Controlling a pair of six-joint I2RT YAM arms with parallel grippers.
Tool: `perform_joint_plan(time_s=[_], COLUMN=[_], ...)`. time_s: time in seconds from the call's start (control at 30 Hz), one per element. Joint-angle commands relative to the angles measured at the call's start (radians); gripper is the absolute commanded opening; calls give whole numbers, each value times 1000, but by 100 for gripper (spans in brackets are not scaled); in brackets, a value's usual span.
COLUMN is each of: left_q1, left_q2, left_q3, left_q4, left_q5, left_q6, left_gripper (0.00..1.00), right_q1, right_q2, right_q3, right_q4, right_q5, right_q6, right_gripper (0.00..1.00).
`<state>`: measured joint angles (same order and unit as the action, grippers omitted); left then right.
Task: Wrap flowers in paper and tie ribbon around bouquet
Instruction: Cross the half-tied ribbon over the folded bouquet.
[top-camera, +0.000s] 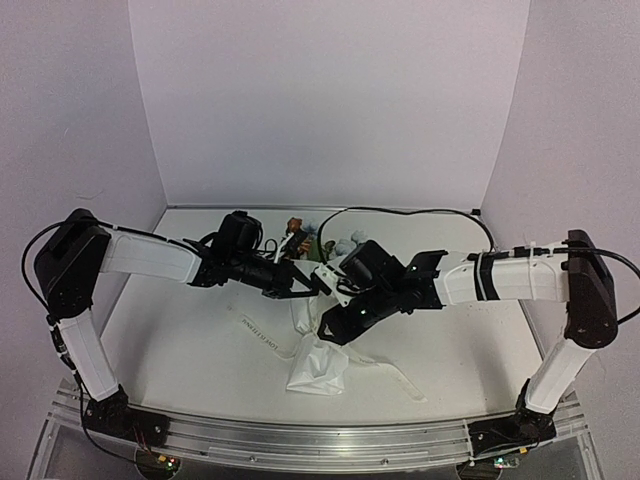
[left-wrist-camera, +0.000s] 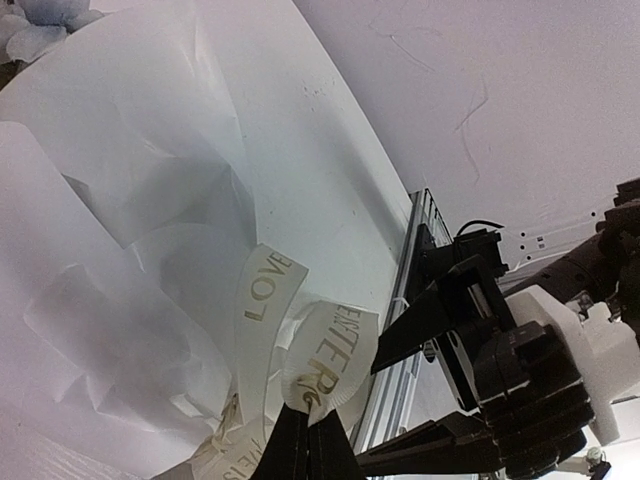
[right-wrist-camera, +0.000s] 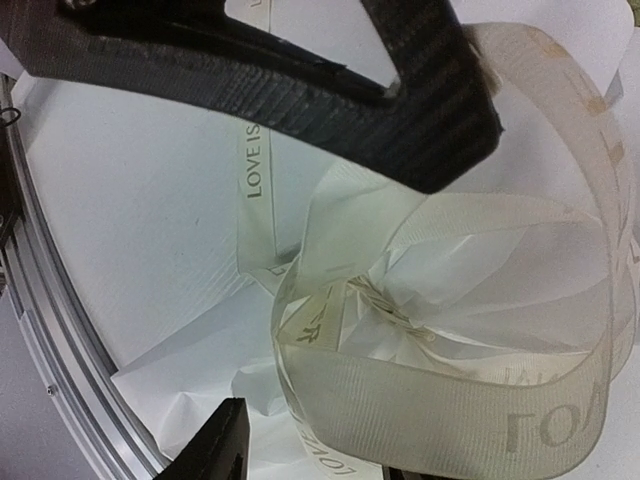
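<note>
Looping lettered ribbon over crinkled paper, left tool pinching ribbon, right tool released.

Bright, even overhead light; left wrist view dimmer, bluish.

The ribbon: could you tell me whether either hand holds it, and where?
The left hand is shut on the ribbon, pinching a printed loop by the paper. The right hand stands open around another loop, gripping nothing.

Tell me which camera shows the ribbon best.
Right wrist: the ribbon fills the frame, weave and lettering sharp. Left wrist shows short lettered stretches; the top view, only a thin strand.
</note>
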<state>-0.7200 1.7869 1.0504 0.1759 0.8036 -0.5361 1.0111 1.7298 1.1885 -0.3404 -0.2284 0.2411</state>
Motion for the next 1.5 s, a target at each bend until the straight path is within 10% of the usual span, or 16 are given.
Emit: perform_joint_plan(time_s=[0.0, 0.43, 0.83, 1.47], left_q1=[10, 32, 49, 90], left_q2=[2, 14, 3, -149], left_q3=[30, 28, -12, -250], left_q4=[-3, 69, 100, 233], left_q5=[111, 130, 96, -2], left_q6=[22, -81, -108, -168], left_gripper=[0, 0, 0, 0], right_q1=[6, 52, 64, 64], right_q2=[-11, 30, -48, -185], right_q3=[-1, -9, -42, -257], right_q4=[-6, 3, -14, -97], right_q5=[-17, 116, 197, 173], right_q6=[-22, -71, -46, 75], right_gripper=[47, 41, 2, 0])
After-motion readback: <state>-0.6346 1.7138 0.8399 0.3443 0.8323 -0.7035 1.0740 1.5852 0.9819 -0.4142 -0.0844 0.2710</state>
